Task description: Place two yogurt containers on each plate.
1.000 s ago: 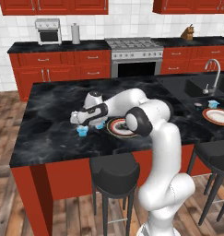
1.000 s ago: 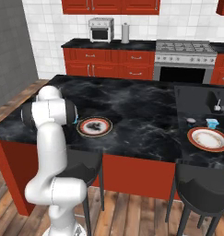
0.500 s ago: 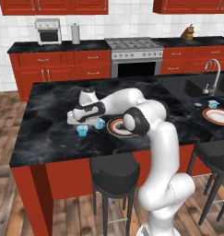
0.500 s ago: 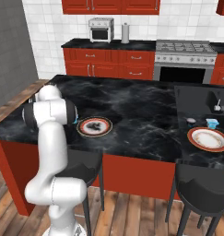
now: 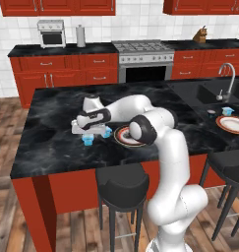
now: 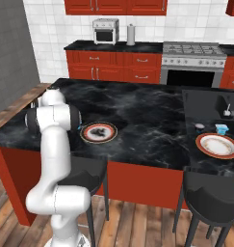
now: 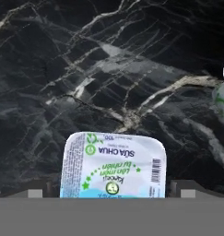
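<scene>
My gripper [image 5: 88,133] is open and hangs just above a light blue yogurt container [image 5: 87,140] on the black island counter. In the hand view this white-lidded tub [image 7: 113,169] lies between my two finger tips [image 7: 38,192], and the gripper [image 7: 112,190] stands straddling it. A second tub [image 5: 107,132] sits next to the near plate [image 5: 127,142], and its edge shows at the right [image 7: 223,94]. The near plate [image 6: 97,139] is red-rimmed with a dark-mottled centre. The far plate [image 5: 232,129] [image 6: 218,150] lies by the sink, with a blue tub [image 5: 228,111] [image 6: 221,129] and a small dark round tub [image 6: 199,126] behind it.
A sink with a faucet [image 5: 224,81] is set into the counter's right end. Black stools [image 5: 122,183] stand against the island's front edge. A stove [image 5: 141,54] and red cabinets run along the back wall.
The hand has shifted slightly left and lower over the light blue tub. Its jaws stay open, and the tubs and plates have not moved.
</scene>
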